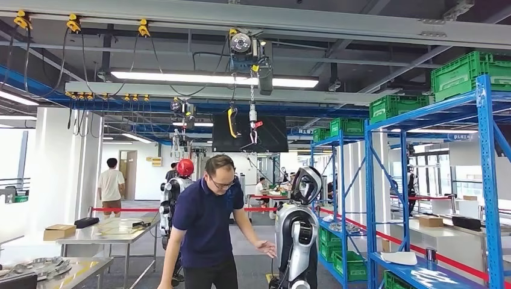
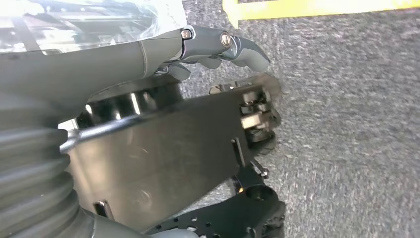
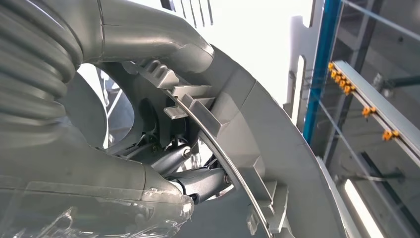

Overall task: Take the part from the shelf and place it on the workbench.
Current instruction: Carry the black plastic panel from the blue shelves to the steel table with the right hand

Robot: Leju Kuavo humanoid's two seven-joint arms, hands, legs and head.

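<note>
While the right hand (image 3: 163, 168) grips a pale curved part (image 3: 277, 148) and the left hand (image 2: 218, 49) curls on nothing, carrying seems underway; next, reaching the surface (image 1: 90, 232) at eight o'clock, past the person (image 1: 208, 229).

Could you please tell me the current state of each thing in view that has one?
right hand: grips the grey curved part
left hand: over the carpeted floor; cannot tell whether it holds anything
person: bent forward, one hand held out
other humanoid robot: standing upright by the blue shelf
ceiling light: on
hanging screen: dark
</note>
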